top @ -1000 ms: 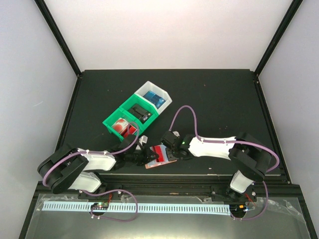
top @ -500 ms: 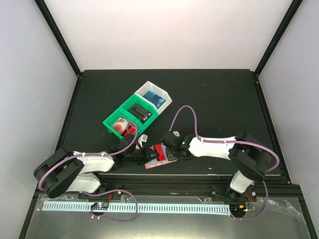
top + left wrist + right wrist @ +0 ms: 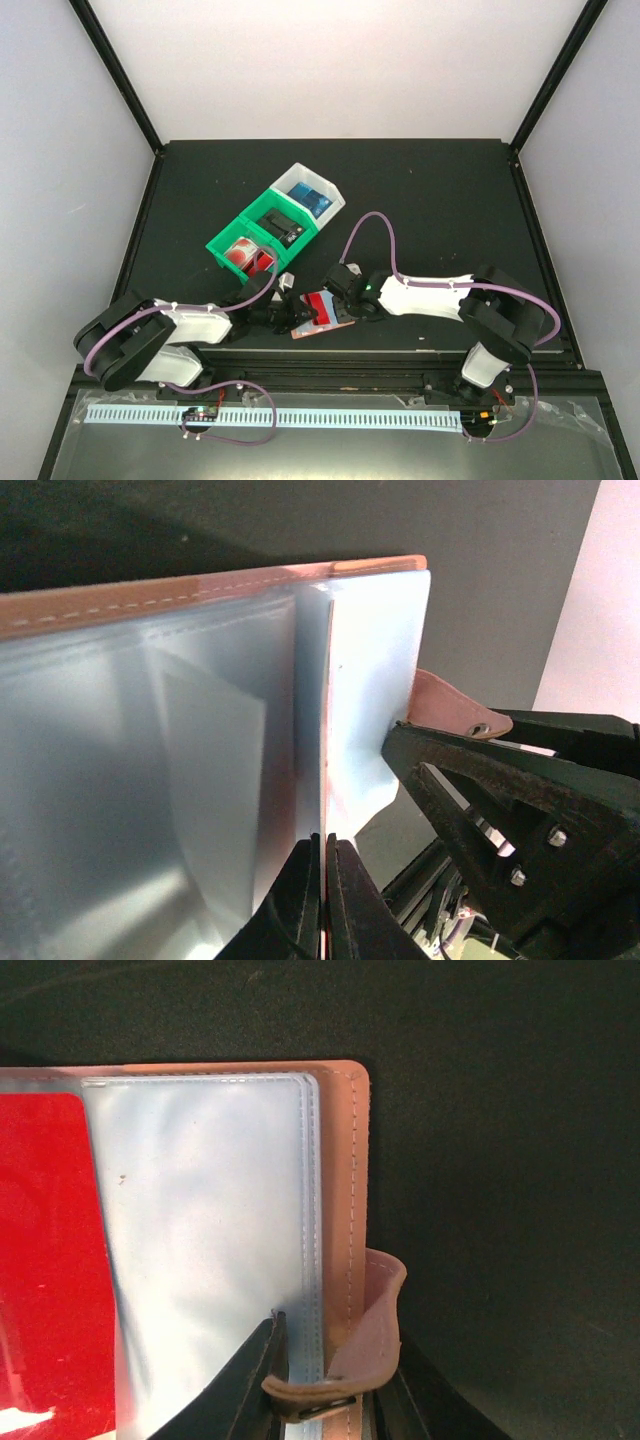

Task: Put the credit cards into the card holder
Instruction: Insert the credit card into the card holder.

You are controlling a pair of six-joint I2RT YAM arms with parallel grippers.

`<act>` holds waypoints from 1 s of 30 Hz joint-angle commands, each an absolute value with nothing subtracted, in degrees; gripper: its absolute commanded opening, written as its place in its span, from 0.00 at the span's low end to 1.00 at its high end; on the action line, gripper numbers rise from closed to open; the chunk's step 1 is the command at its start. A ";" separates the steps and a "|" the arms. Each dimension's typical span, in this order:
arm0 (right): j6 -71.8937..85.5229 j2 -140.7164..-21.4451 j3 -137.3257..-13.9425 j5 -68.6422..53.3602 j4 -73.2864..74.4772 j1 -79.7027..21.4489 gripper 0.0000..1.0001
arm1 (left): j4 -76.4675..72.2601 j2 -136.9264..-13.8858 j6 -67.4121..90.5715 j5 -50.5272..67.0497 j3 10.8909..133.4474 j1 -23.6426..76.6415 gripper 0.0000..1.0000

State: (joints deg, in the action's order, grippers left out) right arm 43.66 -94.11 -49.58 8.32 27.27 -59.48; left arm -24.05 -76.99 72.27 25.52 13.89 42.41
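One open holder (image 3: 352, 1180) lies at the table's (image 3: 450, 200) near edge, one red card (image 3: 50, 1260) on it, pinched by the left gripper (image 3: 322, 865) (card seen edge-on), while the right gripper (image 3: 330, 1372) clamps the holder's tab edge; one green bin (image 3: 218, 247) and one white bin (image 3: 292, 176) sit well behind.

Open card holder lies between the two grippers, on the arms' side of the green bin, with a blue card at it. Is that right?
Not quite. The card at the open card holder is red, not blue; the right wrist view shows it. The rest stands: the holder lies between the left gripper and right gripper, on the arms' side of the green bin.
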 commanded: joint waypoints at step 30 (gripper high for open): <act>44.20 -95.39 -48.00 7.59 25.44 -59.90 0.22 | -31.93 -79.88 77.26 24.68 12.78 43.00 0.02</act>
